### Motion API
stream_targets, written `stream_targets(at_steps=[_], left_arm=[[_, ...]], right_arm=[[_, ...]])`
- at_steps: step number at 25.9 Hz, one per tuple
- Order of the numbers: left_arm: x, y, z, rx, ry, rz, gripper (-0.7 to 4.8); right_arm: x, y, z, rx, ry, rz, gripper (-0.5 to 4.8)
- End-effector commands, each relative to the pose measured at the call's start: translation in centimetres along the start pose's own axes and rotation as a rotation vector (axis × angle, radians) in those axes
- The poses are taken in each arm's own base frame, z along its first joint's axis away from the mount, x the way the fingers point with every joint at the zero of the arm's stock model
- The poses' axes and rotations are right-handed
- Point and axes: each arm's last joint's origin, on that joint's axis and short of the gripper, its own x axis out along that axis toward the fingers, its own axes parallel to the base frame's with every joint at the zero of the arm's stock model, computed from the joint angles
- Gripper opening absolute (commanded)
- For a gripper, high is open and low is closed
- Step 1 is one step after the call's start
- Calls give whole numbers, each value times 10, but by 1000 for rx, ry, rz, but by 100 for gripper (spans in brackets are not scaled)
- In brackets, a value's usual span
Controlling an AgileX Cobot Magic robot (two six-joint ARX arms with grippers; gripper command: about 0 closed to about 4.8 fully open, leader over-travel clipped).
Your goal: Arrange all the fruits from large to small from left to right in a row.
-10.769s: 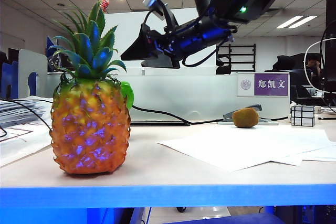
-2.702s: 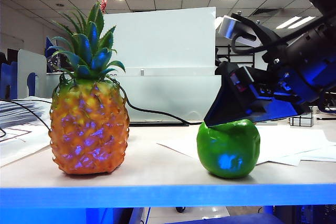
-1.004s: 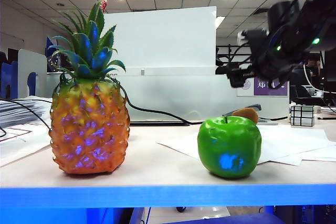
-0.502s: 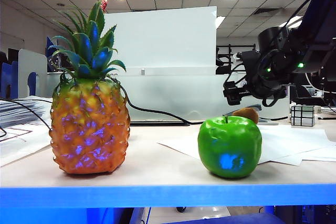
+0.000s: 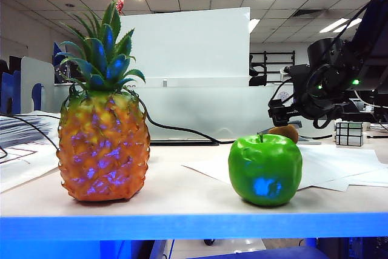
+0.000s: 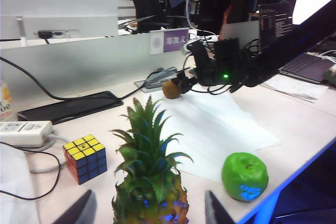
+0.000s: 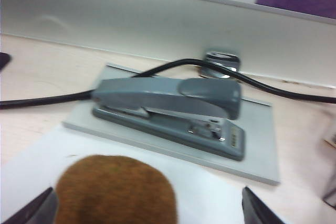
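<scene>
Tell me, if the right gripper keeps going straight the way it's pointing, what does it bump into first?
Most likely the kiwi. The right gripper is open, and its wrist view shows the kiwi just ahead between the fingertips. The grey stapler lies farther along. Exact depth is hard to judge.

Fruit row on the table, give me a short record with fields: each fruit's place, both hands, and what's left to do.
pineapple: left end of the row, upright
apple: right of the pineapple, near the front edge
kiwi: behind the apple, far back, not in the row
right hand: open, close over the kiwi, not gripping it
left hand: open, above the pineapple, holding nothing
stapler: just beyond the kiwi
remaining: bring the kiwi to the right of the apple
</scene>
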Motion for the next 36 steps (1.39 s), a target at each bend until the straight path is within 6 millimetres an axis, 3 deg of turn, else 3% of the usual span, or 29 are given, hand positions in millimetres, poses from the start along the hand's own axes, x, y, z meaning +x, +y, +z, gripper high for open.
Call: stream_targets(at_steps=[1,12,36], left_arm=[[0,0,1,12,-11,-10,274],[0,-1,1,9,-11,-24,274],[0,-1,1,8,-11,-24,274]], right_arm=[[1,2,4,4,-26,13,479],[7,5,-10,23,3,31,479],[12,5,-15,24,-14,29,479]])
